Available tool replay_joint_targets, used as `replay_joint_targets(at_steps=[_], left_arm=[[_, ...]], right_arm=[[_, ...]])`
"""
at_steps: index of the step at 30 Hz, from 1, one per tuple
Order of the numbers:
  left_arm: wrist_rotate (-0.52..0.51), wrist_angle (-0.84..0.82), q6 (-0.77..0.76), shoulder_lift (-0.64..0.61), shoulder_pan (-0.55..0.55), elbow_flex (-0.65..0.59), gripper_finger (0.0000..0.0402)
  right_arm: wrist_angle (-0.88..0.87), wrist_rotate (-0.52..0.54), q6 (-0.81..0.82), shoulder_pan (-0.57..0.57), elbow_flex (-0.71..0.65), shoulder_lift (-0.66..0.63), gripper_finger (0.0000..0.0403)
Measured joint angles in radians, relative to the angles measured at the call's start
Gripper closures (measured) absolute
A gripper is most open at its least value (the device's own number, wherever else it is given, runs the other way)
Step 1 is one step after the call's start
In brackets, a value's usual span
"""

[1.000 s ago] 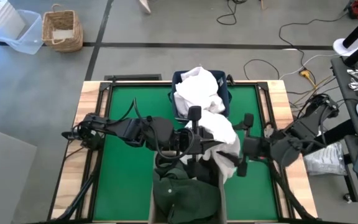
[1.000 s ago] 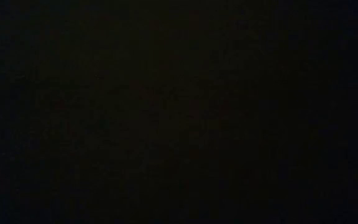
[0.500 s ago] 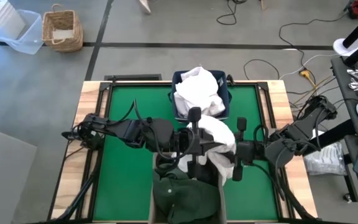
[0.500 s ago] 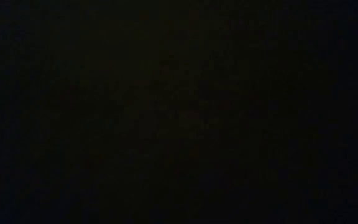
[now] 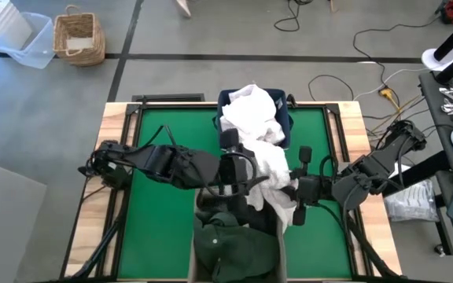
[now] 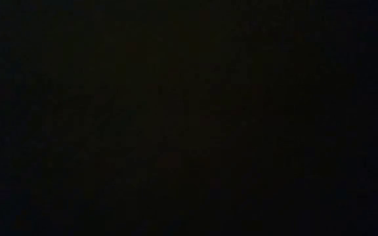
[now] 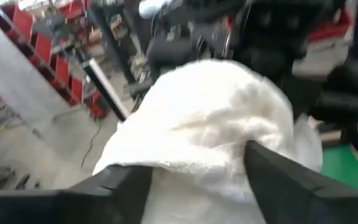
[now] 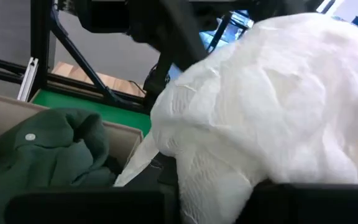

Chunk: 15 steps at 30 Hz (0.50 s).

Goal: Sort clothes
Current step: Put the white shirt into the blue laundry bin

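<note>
A white wrinkly garment (image 5: 267, 161) is held up in the air between the navy bin (image 5: 288, 126) at the table's far middle and the beige bin (image 5: 281, 240) at the near edge. More white cloth (image 5: 248, 106) fills the navy bin. A dark green garment (image 5: 234, 248) lies in the beige bin. My left gripper (image 5: 238, 177) reaches in from the left, open, with white cloth between its fingers (image 7: 194, 162). My right gripper (image 5: 291, 192) comes from the right and is shut on the white garment's near end. The low view is dark. My left gripper's open fingers (image 7: 272, 174) stand level on either side of a bulge of the white garment (image 7: 210, 124), coming from the table's left. The cloth lies against their inner sides and is not pinched. My right gripper pinches a bunched fold at the garment's near right end (image 8: 213, 180) between its two fingers, coming level from the table's right. The cloth above it (image 8: 272, 93) mounds slack, and part of it hangs over the beige bin's wall (image 8: 126, 140).
The green mat (image 5: 156, 130) has free room on the left and at the far right. Black frame rails border the table. On the floor beyond stand a wicker basket (image 5: 79, 35) and a clear plastic box (image 5: 26, 43); cables lie at the right.
My right gripper has closed on the white garment's near end. My left gripper has drawn back a little toward the table's left. The white garment has stayed held up in the air between the two bins.
</note>
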Motion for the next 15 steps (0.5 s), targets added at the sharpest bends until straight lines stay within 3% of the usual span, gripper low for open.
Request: replay_joint_targets(at_steps=[7, 15], left_arm=[[-0.011, -0.174, -0.085, -0.034, -0.009, 0.000, 0.0103], [-0.002, -0.284, -0.110, -0.041, -0.015, 0.000, 0.0093]], right_arm=[[-0.004, 0.000, -0.002, 0.000, 0.010, -0.020, 0.0363], [-0.003, 0.003, -0.002, -0.001, 0.021, -0.045, 0.0363]])
